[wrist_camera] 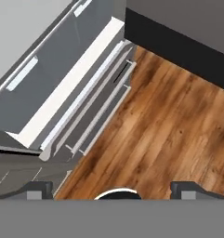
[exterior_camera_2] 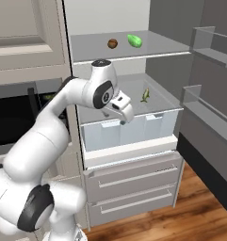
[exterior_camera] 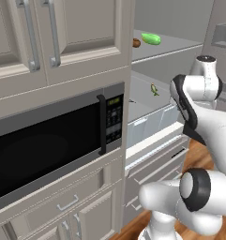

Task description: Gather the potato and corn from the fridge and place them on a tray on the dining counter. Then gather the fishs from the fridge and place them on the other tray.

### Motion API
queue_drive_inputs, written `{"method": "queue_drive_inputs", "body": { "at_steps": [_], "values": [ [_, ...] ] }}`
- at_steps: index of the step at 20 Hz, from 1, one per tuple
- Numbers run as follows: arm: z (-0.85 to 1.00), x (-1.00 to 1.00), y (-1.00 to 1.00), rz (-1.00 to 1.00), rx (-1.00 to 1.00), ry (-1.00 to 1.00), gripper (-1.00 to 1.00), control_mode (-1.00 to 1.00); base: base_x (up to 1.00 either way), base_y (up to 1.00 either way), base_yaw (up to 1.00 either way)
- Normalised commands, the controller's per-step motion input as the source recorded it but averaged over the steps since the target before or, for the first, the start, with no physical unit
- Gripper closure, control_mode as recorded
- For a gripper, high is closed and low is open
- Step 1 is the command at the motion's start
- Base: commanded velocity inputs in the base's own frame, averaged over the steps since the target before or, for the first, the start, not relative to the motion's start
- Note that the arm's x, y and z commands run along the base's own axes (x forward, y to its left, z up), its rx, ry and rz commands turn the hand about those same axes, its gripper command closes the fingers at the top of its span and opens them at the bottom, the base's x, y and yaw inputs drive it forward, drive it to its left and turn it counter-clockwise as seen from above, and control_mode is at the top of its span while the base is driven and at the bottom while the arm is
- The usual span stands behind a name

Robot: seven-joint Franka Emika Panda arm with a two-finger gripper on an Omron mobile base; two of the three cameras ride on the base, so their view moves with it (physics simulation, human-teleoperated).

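Observation:
The fridge [exterior_camera_2: 166,23] stands open. On its upper glass shelf the brown potato [exterior_camera_2: 112,44] lies beside the light-green corn [exterior_camera_2: 134,40]; both also appear as potato [exterior_camera: 136,43] and corn [exterior_camera: 151,38]. One small olive fish [exterior_camera_2: 145,95] rests on the shelf below, also seen as the fish [exterior_camera: 154,90]. My gripper [exterior_camera_2: 125,115] hangs in front of the pale drawer, below and left of the fish, pointing down at the floor. In the hand view the gripper [wrist_camera: 112,189] is open with nothing between its fingertips [wrist_camera: 39,188]. The trays and dining counter are out of view.
A black microwave [exterior_camera: 48,145] sits in the cabinets left of the fridge. A translucent crisper drawer [exterior_camera_2: 129,129] and grey freezer drawers [exterior_camera_2: 133,179] lie under the shelves. The open door with its bins [exterior_camera_2: 206,42] stands at the right. Wooden floor [wrist_camera: 169,125] lies below.

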Motion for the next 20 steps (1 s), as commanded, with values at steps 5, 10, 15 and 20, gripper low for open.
{"method": "queue_drive_inputs", "body": {
  "at_steps": [5,10,15,20],
  "values": [
    [-0.11,0.17,0.12,-0.22,0.01,-0.04,-1.00,-1.00,0.00,0.00,0.00],
    [-0.06,-0.01,0.43,0.22,0.00,0.08,-1.00,-1.00,0.00,0.00,0.00],
    [0.00,-0.02,0.17,0.37,0.01,0.17,-1.00,-1.00,0.00,0.00,0.00],
    [0.00,-0.03,0.09,0.21,0.07,0.14,-1.00,-1.00,0.00,0.00,0.00]
  ]
}}
